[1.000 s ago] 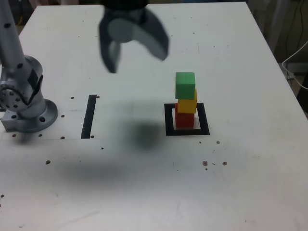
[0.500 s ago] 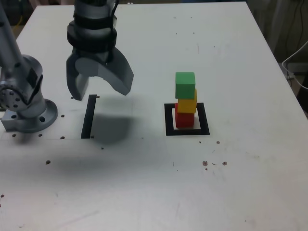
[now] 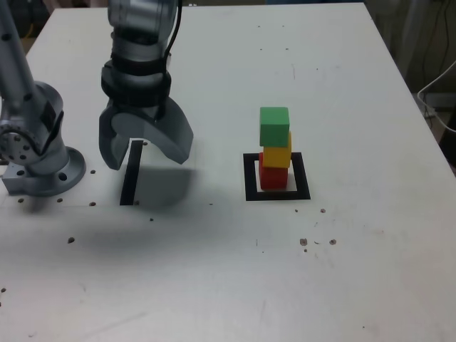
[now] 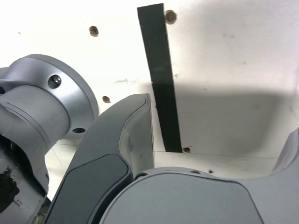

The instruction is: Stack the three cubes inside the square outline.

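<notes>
Although the tool (image 3: 144, 153) hangs with its jaws spread wide and empty over the straight black tape strip (image 3: 131, 173), near the arm's base (image 3: 39, 167), the three cubes stand well apart at the exterior view's right: the red cube (image 3: 273, 177) inside the square outline (image 3: 249, 178), the yellow cube (image 3: 278, 155) on it, the green cube (image 3: 274, 125) on top. They look light, rigid and smooth-sided, so the column would likely topple at a nudge. Any hold is best taken on two opposite flat faces, squarely.
</notes>
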### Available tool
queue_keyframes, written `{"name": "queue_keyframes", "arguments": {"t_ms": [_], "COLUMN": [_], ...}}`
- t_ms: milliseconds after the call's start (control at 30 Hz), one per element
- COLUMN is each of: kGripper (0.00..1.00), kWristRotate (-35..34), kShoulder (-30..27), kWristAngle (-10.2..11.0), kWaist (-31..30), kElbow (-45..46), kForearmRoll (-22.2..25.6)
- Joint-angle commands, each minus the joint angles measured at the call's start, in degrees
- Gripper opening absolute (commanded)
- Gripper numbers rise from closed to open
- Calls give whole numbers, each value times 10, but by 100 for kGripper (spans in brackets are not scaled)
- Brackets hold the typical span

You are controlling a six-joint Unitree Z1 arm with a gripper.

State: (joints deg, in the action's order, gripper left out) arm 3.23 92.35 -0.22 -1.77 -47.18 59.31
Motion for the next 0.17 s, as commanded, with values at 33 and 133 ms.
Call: {"name": "queue_keyframes", "arguments": {"t_ms": [33, 133], "kGripper": [100, 100], "kWristRotate": [-1, -1], "kShoulder": [3, 0], "kWristAngle": [3, 5], "kWaist": [1, 1], "kElbow": [2, 4], "kForearmRoll": [-4, -8]}}
